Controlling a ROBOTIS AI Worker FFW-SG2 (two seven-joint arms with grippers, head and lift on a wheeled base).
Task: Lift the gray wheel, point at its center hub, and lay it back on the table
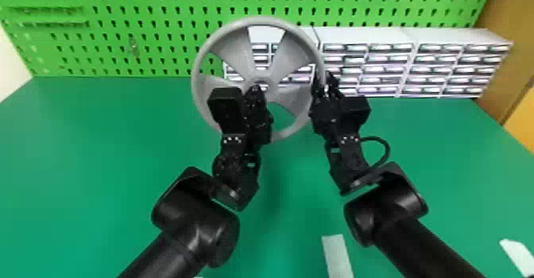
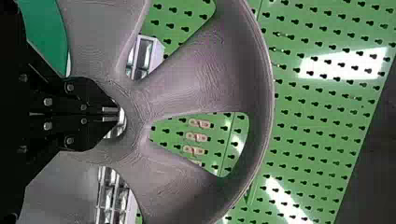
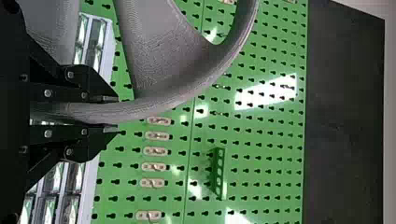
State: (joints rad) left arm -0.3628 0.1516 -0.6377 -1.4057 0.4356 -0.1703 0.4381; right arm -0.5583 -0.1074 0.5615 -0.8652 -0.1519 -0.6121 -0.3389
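Note:
The gray wheel (image 1: 228, 39) is held up off the table, its face toward the head camera. On its right rim, my right gripper (image 1: 326, 86) is closed around the edge; in the right wrist view the rim of the wheel (image 3: 140, 106) runs between the fingers of the right gripper (image 3: 112, 113). My left gripper (image 1: 256, 88) is in front of the center hub (image 1: 262, 78). In the left wrist view, the left gripper (image 2: 112, 115) has its fingertips together at the hub hole of the wheel (image 2: 201, 74), with nothing between them.
Behind the wheel stand white drawer cabinets (image 1: 365, 37) against a green pegboard (image 1: 139, 3). The green table (image 1: 99, 158) spreads beneath both arms. A pale strip (image 1: 337, 255) lies near its front, and another white piece (image 1: 518, 257) at the right.

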